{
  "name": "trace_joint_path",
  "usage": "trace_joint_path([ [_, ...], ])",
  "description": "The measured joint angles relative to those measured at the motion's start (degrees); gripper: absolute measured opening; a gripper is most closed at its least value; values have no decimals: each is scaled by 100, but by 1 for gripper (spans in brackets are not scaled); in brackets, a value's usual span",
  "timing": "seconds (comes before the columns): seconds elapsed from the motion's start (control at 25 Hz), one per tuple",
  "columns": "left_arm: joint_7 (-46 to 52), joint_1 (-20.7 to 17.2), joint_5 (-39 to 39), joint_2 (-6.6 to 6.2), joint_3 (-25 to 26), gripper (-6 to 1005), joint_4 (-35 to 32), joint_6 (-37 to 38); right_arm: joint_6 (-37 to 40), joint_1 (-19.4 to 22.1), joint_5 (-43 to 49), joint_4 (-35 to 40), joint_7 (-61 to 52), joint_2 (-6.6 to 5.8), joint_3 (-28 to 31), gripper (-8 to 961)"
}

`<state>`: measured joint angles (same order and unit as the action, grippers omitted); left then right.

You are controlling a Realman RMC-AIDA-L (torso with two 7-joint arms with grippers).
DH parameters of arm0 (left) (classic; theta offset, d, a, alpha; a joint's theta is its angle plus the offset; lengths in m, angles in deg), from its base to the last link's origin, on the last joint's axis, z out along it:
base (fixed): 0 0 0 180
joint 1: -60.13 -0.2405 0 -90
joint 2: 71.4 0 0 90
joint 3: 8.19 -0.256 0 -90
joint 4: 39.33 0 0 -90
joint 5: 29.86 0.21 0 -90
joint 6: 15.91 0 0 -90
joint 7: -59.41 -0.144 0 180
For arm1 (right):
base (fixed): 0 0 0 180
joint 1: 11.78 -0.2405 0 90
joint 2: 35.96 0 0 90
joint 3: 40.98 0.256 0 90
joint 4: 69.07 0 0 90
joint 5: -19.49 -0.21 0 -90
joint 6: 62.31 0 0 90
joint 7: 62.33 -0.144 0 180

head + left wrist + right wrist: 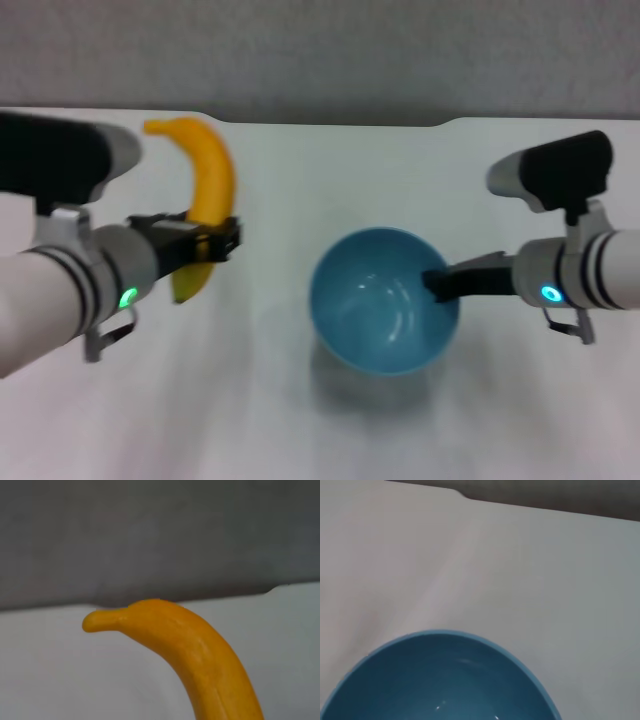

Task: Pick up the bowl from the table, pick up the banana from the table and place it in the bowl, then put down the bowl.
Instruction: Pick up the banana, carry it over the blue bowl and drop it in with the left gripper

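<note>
I've got the bowl (pixel 380 300), rigid and glossy so likely slippery, pinched at its rim by the right gripper (pixel 437 285), while the left gripper (pixel 215 243) clamps the light, bruisable banana (pixel 207 180) mid-length, aloft.

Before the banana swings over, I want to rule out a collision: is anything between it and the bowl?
Nothing visible. The left gripper holds the banana to the left of the bowl, with only bare table between. The right gripper clamps the bowl's rim on the far side from the banana.
</note>
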<state>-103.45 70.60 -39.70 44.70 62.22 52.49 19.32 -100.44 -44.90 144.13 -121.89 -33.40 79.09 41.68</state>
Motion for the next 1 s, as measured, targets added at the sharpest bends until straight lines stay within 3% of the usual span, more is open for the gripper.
trace_joint_path([
  [0.28, 0, 421, -25, 9, -471, 503, 276, -33, 27, -345, -805, 140, 324, 0, -288, 28],
  [1.0, 0, 630, -314, 12, -870, 508, -114, -684, -110, -398, -1142, -2, 383, -33, -168, 28],
])
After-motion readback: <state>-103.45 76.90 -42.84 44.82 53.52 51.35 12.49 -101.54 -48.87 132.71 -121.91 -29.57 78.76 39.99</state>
